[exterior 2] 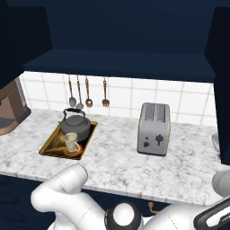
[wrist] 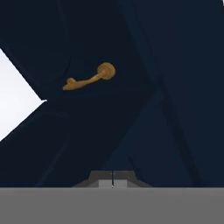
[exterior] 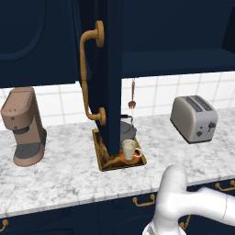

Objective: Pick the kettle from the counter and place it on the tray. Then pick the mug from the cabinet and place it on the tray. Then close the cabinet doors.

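Kettle [exterior 2: 75, 126] sits on the tray [exterior 2: 48, 147], at the tray's back end near the wall tiles. Mug [exterior 2: 71, 142] also on the tray, just in front of the kettle, handle toward the right in the right base view, over an orange-red spot. In the left base view, mug [exterior: 129, 149] stands at the tray's [exterior: 124, 164] front right and the kettle [exterior: 128, 130] is partly hidden behind an open door [exterior: 106, 69]. Tray lies on the counter [exterior 2: 117, 161], left of the toaster [exterior 2: 154, 129].

Door stands open, edge-on in the left base view, with its long curved brass handle [exterior: 90, 73] facing left. Cabinet [exterior 2: 121, 40] interior is dark, shelf bottom visible above the tiles. Another door panel [exterior: 27, 41] fills the upper left of the left base view.

Gripper [wrist: 112, 179] fingertips are pressed together, nothing between them; closed and empty. Hand view looks at navy panels with a brass handle [wrist: 89, 78] ahead, well apart from the fingertips.

Coffee machine [exterior: 24, 126] on the counter [exterior: 69, 174] to the left of the tray. Four utensils [exterior 2: 88, 92] hang on the tiled wall behind the kettle. Drawers below the counter have brass pulls [exterior: 144, 200]. Arm [exterior: 193, 202] rises at the lower right of the left base view.
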Tool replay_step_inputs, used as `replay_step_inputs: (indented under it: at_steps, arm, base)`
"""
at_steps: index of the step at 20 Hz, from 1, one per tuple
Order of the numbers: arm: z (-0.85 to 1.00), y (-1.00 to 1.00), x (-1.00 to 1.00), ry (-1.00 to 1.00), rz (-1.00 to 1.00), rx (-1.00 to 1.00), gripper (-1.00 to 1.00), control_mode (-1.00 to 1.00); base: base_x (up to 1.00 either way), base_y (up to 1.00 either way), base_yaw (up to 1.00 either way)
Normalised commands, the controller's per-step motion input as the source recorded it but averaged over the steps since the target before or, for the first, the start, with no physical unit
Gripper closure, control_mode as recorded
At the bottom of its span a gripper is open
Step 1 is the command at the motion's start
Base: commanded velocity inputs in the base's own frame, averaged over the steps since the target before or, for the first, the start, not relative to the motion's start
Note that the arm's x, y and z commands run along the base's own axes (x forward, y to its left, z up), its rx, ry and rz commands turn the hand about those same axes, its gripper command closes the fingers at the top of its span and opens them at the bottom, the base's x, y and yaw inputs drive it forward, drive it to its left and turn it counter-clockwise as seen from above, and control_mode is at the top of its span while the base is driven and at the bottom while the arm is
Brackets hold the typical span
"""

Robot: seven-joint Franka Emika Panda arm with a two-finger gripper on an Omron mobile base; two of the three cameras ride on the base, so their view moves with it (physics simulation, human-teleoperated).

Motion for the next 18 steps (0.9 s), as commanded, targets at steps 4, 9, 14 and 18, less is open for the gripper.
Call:
replay_step_inputs:
  at_steps: [4, 9, 14, 18]
  arm:
    - [0.27, -0.17, 0.26, 0.04, 0.00, 0.06, 1.00, -1.00]
    - [0.14, -0.05, 0.18, 0.00, 0.00, 0.02, 1.00, -1.00]
    - [0.29, 0.00, 0.10, 0.00, 0.00, 0.01, 1.00, -1.00]
    - [0.38, 0.00, 0.03, 0.00, 0.00, 0.02, 1.00, -1.00]
  base:
    - [0.00, 0.00, 0.00]
    - [0.00, 0.00, 0.00]
    - [0.00, 0.00, 0.00]
    - [0.00, 0.00, 0.00]
